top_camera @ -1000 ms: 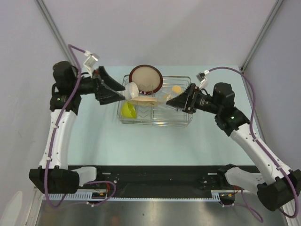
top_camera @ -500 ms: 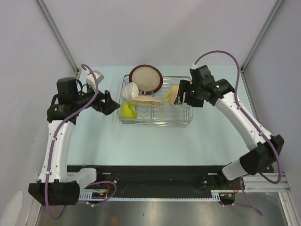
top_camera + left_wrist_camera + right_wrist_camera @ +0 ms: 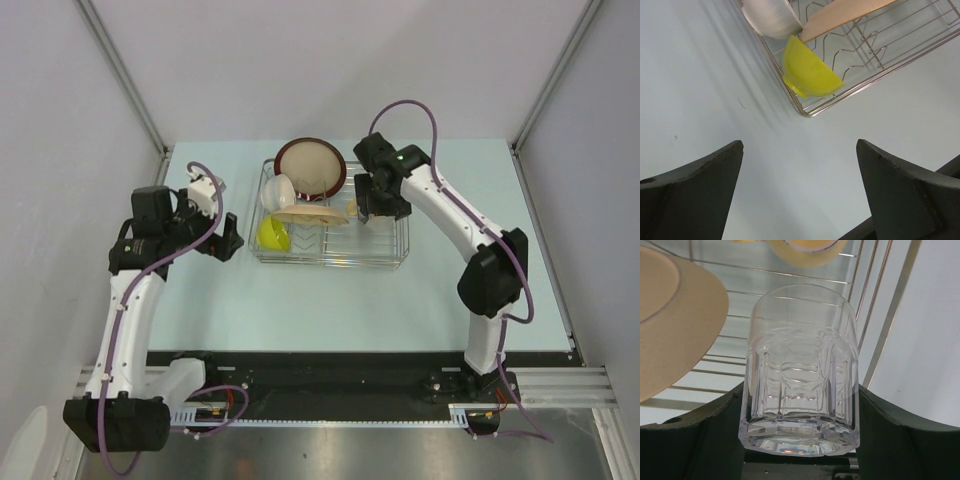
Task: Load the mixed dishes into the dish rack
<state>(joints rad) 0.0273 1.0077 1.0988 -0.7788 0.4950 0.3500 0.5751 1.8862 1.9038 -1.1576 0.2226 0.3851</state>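
Observation:
The dish rack (image 3: pixel 330 262) holds a dark-red-rimmed plate (image 3: pixel 310 167) upright at the back, a white bowl (image 3: pixel 280 190), a lime-green bowl (image 3: pixel 272 235) and a cream plate (image 3: pixel 310 213) lying tilted. My right gripper (image 3: pixel 366 205) is over the rack's right side, shut on a small clear glass (image 3: pixel 802 370) held upright above the rack wires (image 3: pixel 875 315). The tan-yellow mug (image 3: pixel 805 247) lies just beyond it, with the cream plate (image 3: pixel 675 315) at left. My left gripper (image 3: pixel 800 190) is open and empty over the table, left of the rack; the lime-green bowl (image 3: pixel 810 72) lies ahead of it.
The pale blue table (image 3: pixel 300 310) is bordered by grey walls and metal frame posts at the back corners. The right arm reaches over the rack's right half. The rack's front corner (image 3: pixel 807 112) lies ahead of my left fingers (image 3: pixel 700 185).
My right arm has turned and come down over the rack's right side with the glass. My left gripper has drawn back from the rack, leftward and nearer.

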